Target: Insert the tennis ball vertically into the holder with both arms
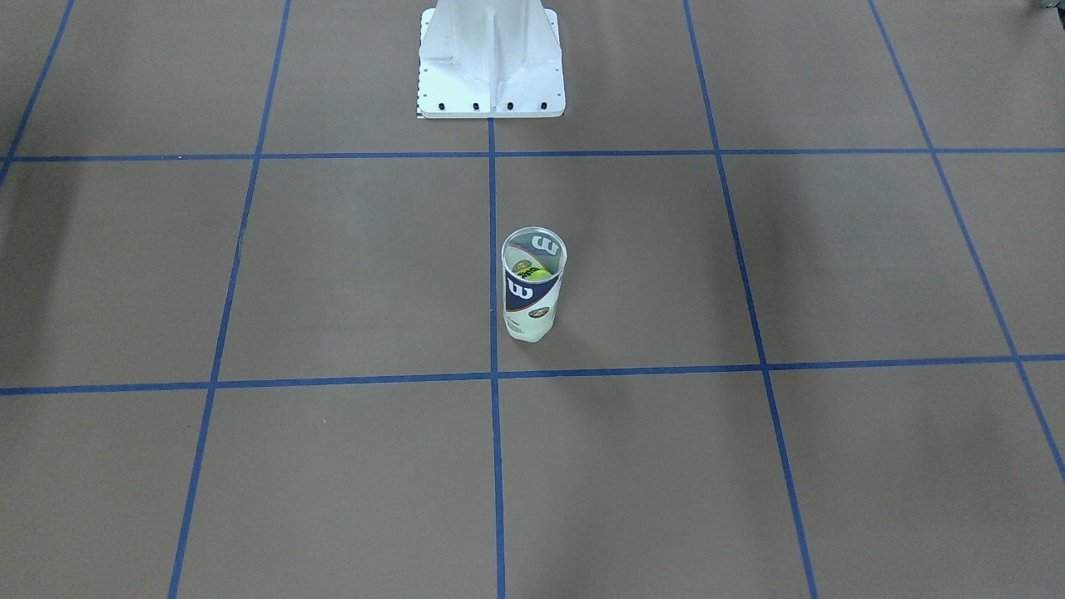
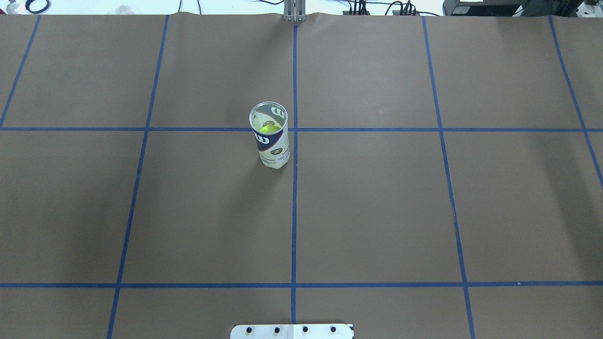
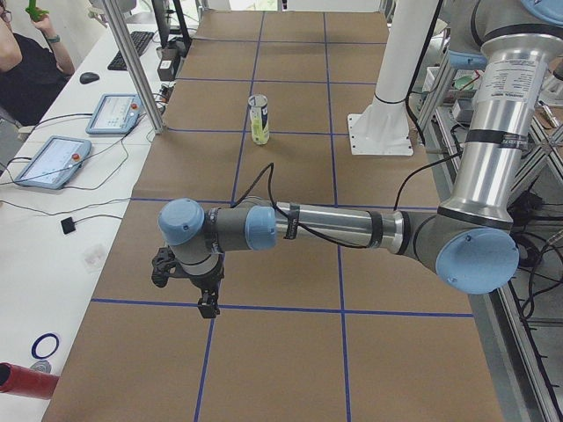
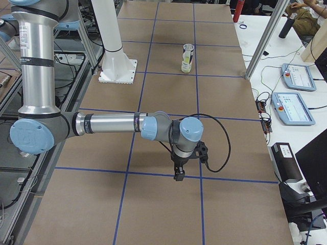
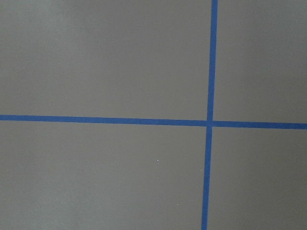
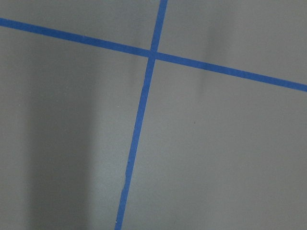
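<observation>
One can [image 1: 533, 291] stands upright near the middle of the brown counter [image 1: 333, 266], mouth open to the ceiling, its white and navy label showing a W. Down inside it, a yellow-green ball [image 1: 541, 273] shows through the mouth and the clear wall. The base sits just beside the centre strip of blue tape [image 1: 492, 249], on my left of it. It is also on my side of the cross strip, near where the two strips meet. Back toward me, the white pedestal [image 1: 491, 58] is bolted down on that same centre strip.

Out to my left end now: my left arm [image 3: 334, 227] stretches low and level over the counter. My left hand [image 3: 208, 306] hangs fingers-down above a cross strip, close to a crossing and well apart from the can. Its wrist camera sees only brown counter and crossing tape. With only the side view to go on, I can't tell how far its fingers are spread, but they hold nothing.

Same story at the other end: my right arm [image 4: 110, 124] reaches out level and my right hand [image 4: 179, 176] points down just by a cross strip, far from the can. Again I can't tell its spread, but it holds nothing.

Past the counter's edge, two tablets [image 3: 53, 163] lie on a white surface beside a seated person [image 3: 22, 66].
</observation>
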Controlling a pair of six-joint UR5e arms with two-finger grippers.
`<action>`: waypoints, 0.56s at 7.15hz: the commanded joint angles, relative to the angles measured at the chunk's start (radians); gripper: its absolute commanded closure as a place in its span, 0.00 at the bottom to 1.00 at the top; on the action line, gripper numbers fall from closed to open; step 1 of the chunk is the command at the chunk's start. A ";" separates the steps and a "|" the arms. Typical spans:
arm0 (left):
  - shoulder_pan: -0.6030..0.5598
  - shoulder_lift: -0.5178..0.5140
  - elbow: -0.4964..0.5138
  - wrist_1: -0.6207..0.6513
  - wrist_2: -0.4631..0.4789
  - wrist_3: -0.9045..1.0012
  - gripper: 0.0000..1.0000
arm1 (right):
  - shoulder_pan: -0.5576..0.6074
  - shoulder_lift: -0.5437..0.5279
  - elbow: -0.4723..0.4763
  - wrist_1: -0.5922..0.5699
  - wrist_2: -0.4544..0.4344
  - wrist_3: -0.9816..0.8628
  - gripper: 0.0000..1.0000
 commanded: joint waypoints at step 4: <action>0.053 0.035 -0.027 -0.008 -0.001 -0.017 0.00 | 0.027 -0.006 0.000 0.000 0.028 0.005 0.00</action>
